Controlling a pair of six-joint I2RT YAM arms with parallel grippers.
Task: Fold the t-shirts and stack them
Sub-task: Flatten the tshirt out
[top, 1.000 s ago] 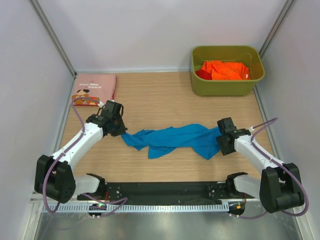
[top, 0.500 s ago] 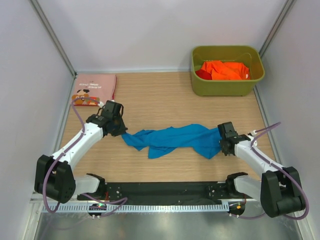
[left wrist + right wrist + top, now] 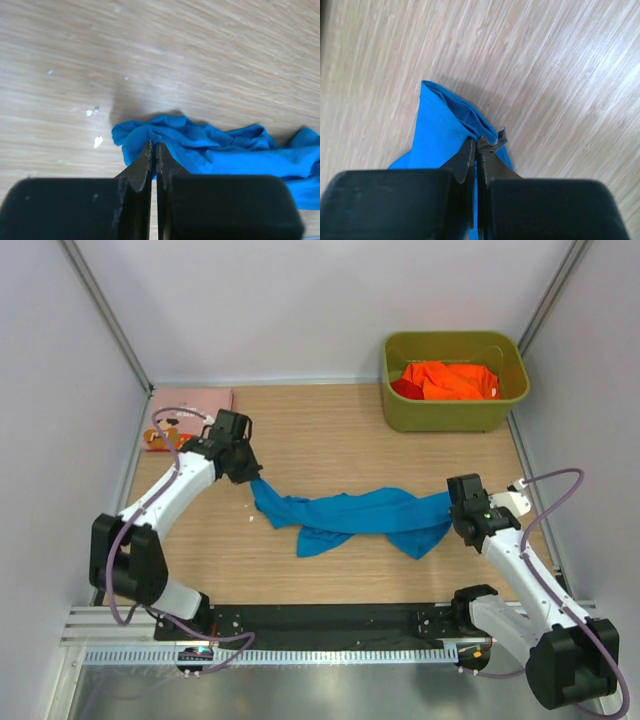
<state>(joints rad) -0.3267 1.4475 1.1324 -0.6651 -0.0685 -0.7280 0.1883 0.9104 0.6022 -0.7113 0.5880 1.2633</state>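
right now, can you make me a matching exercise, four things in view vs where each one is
Things
1. blue t-shirt
2. pink t-shirt
3. orange t-shirt
4. green bin

Places
A. far right corner of the table
B. inside the green bin
C. far left corner, lying flat
D. mid-table, strung between the left gripper and the right gripper

Pairs: 1-D, 2-C, 3-B, 4-A

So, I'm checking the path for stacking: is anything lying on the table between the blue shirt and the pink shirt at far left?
Nothing visible blocks it. Between the blue shirt and the pink shirt lies bare wood with a few white specks; only the left arm, jaws shut on the blue shirt, reaches over that stretch.
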